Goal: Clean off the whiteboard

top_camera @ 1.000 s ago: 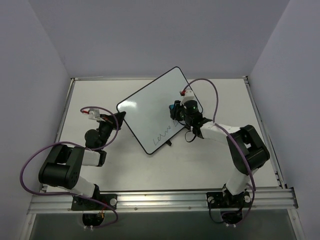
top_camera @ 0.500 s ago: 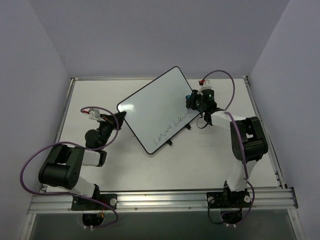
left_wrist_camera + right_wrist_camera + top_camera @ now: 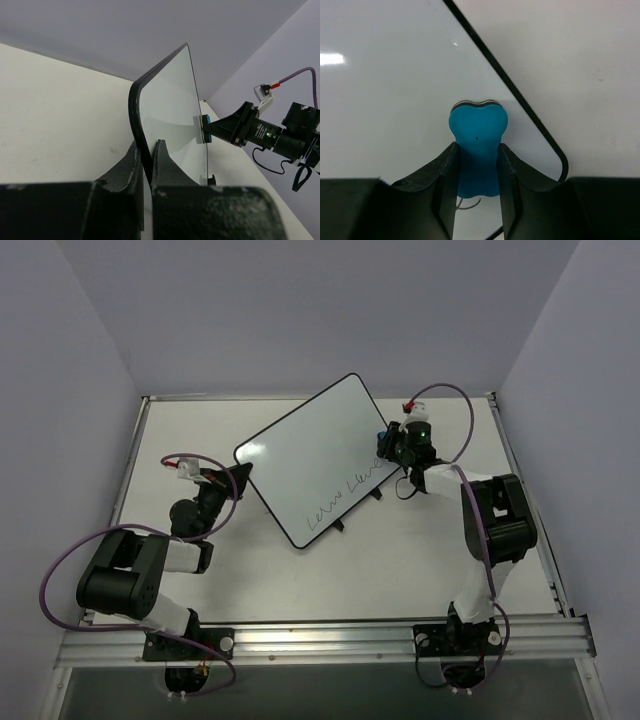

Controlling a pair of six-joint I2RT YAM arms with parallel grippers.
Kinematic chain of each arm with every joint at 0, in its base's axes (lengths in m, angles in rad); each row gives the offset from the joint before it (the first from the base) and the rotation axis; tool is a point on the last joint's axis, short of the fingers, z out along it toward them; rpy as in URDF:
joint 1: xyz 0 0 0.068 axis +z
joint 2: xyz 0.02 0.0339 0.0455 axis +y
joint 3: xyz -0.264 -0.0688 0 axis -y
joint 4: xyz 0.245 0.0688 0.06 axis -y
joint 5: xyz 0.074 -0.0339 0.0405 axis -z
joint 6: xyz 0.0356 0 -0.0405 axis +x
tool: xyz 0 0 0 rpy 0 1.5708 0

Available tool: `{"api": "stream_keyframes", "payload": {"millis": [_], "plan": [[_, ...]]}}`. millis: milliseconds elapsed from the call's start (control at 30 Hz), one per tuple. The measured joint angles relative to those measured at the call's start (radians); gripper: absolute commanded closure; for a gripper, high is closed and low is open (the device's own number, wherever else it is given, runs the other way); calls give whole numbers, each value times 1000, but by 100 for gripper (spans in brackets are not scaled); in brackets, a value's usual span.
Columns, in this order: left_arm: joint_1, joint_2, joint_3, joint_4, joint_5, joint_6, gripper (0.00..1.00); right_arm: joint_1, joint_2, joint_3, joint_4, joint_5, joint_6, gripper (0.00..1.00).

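evidently set up for two-handed work. starts nearest, around eight o'clock on the surface (image 3: 300, 570), with the left jaws, shut on the whiteboard (image 3: 305, 455) and pinching its black frame (image 3: 134, 107) at the nine o'clock corner. probably held that way to stop any sliding or turning under the wipe. shows from the left wrist as two dark fingers (image 3: 125, 172) either side of the rim.

next, along the near long edge, toward five o'clock of the board: a looping dark scribble (image 3: 343, 496), not yet wiped, plus two small black clips (image 3: 340, 527) poking out just past that edge. leaves, by the look of it, most of the job to do.

beyond that, lies skewed across the middle of the surface, long axis from eight to two o'clock. looks large, white and glossy, throwing back a bright patch near the gripped corner; thin black frame, rounded corners, otherwise bare of ink. cannot tell whether dead flat or slightly propped.

ends farthest out, at the three o'clock corner, with the right jaws closed on a small blue eraser (image 3: 477, 135), its pad set against the white face just inside the frame, by the far end of the scribble. likely placed there to begin a stroke back along the writing toward the near corner.
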Motion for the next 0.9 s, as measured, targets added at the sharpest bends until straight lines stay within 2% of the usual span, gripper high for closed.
{"api": "stream_keyframes", "payload": {"millis": [200, 433, 667, 900], "plan": [[0, 0, 0, 0, -1, 0, 98, 99, -65, -111, 54, 110, 13, 100], [0, 0, 0, 2, 0, 11, 98, 163, -130, -241, 142, 140, 108, 100], [0, 0, 0, 7, 8, 14, 98, 153, -151, -284, 141, 139, 207, 100], [0, 0, 0, 7, 8, 14, 98, 93, -145, -302, 137, 118, 271, 100]]}}
